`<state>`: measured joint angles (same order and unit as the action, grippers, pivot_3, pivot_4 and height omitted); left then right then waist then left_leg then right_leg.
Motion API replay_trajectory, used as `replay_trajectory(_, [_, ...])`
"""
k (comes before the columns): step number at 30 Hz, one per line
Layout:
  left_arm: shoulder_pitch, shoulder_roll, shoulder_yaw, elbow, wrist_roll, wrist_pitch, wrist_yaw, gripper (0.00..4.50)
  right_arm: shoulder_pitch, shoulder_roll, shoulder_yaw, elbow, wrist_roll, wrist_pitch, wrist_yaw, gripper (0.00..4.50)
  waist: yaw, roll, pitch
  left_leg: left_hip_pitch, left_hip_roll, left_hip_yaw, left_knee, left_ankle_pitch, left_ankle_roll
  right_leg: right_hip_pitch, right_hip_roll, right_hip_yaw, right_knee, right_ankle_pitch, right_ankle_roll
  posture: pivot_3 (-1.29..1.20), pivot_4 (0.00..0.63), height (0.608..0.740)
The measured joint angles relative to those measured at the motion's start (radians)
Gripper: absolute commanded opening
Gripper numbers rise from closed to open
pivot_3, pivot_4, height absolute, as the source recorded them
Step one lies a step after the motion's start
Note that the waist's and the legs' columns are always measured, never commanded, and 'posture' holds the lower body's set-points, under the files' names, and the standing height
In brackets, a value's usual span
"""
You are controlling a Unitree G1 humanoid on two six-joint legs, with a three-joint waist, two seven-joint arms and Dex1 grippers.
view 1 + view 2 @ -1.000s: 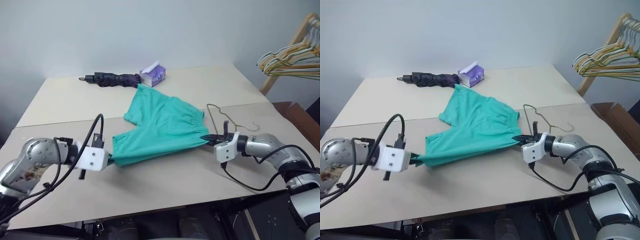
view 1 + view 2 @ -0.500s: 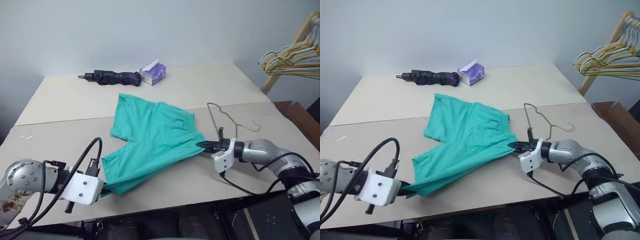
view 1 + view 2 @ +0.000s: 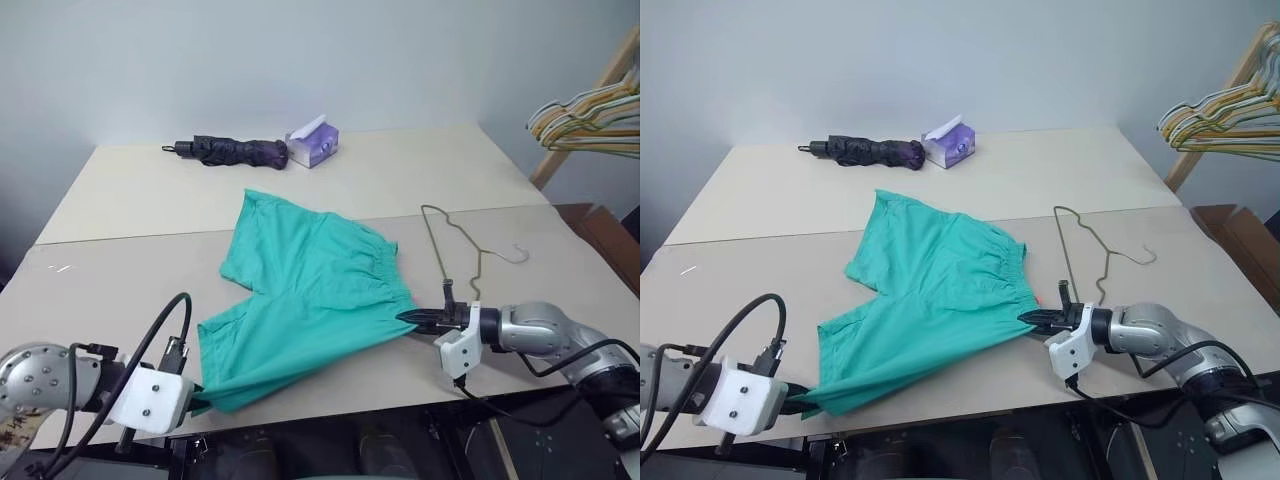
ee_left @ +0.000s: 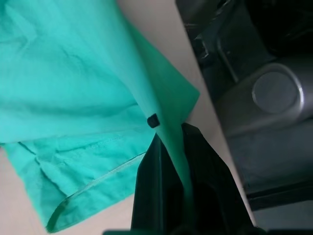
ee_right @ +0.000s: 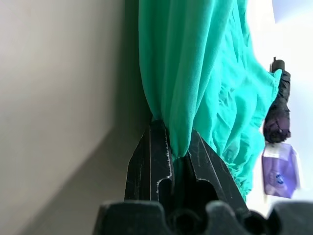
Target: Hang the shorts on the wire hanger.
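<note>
shorts (image 3: 310, 290) pinched inside both jaws

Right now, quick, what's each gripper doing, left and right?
Left gripper: shut on the shorts, pinching a leg hem.
Right gripper: shut on the shorts, pinching the waistband side.

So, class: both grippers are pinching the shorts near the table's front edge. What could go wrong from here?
1. The left gripper holds only a thin corner of the shorts; it may slip free.
2. That corner sits at the table edge, so released cloth could slide off.
3. The right gripper is close to the wire hanger and might knock it.
</note>
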<state>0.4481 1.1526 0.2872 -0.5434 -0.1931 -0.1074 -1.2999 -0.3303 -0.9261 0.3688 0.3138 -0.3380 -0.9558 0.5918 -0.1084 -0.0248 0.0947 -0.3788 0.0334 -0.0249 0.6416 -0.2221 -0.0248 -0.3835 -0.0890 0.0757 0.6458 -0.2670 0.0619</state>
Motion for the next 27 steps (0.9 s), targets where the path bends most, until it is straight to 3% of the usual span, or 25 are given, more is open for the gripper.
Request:
replay_trajectory(3, [0.008, -0.024, 0.004, 0.028, 0.014, -0.037, 0.001, 0.67, 0.031, -0.014, -0.004, -0.046, 0.031, 0.032, 0.037, 0.89, 0.010, -0.001, 0.004, 0.000, 0.000, 0.001, 0.000, 0.000, 0.000, 0.000, 0.000, 0.000, 0.000, 0.000, 0.000, -0.04, 0.107, 0.740])
replay_trajectory(6, [0.014, -0.041, 0.004, 0.095, 0.005, -0.076, -0.019, 1.69, 0.058, -0.034, -0.004, -0.082, 0.082, 0.069, 0.085, 2.02, 0.016, -0.001, 0.008, 0.000, 0.000, 0.001, 0.000, 0.000, 0.000, 0.000, 0.000, 0.000, 0.000, 0.000, 0.000, -0.04, 0.106, 0.740])
replay_trajectory(13, [-0.077, -0.020, 0.047, 0.172, -0.169, -0.062, -0.134, 3.93, 0.088, -0.066, -0.027, -0.138, 0.162, 0.106, 0.163, 4.46, 0.030, -0.002, 0.010, -0.001, 0.000, 0.001, 0.000, 0.000, 0.000, -0.001, 0.000, 0.000, 0.000, 0.000, 0.000, -0.04, 0.100, 0.740])
replay_trajectory(15, [-0.136, -0.006, 0.071, 0.192, -0.240, -0.013, -0.157, 4.49, 0.107, -0.097, -0.042, -0.154, 0.193, 0.120, 0.192, 4.50, 0.038, -0.002, 0.010, -0.001, 0.000, 0.001, 0.000, 0.000, 0.000, -0.001, 0.000, -0.001, -0.001, 0.000, 0.000, -0.03, 0.098, 0.740])
replay_trajectory(21, [-0.411, 0.050, 0.113, 0.235, -0.512, 0.267, -0.160, 4.49, 0.207, -0.229, -0.125, -0.218, 0.347, 0.239, 0.305, 4.50, 0.047, -0.001, 0.011, -0.004, 0.000, 0.000, 0.001, 0.000, 0.000, -0.003, 0.000, -0.002, -0.001, -0.001, 0.001, -0.04, 0.091, 0.740])
replay_trajectory(27, [-0.701, 0.035, 0.068, 0.298, -0.659, 0.502, -0.075, 4.49, 0.317, -0.291, -0.325, -0.331, 0.638, 0.649, 0.366, 4.50, 0.035, -0.001, 0.011, -0.004, 0.001, 0.000, 0.001, 0.000, 0.000, -0.003, 0.001, -0.002, 0.000, -0.001, 0.001, -0.07, 0.081, 0.740])
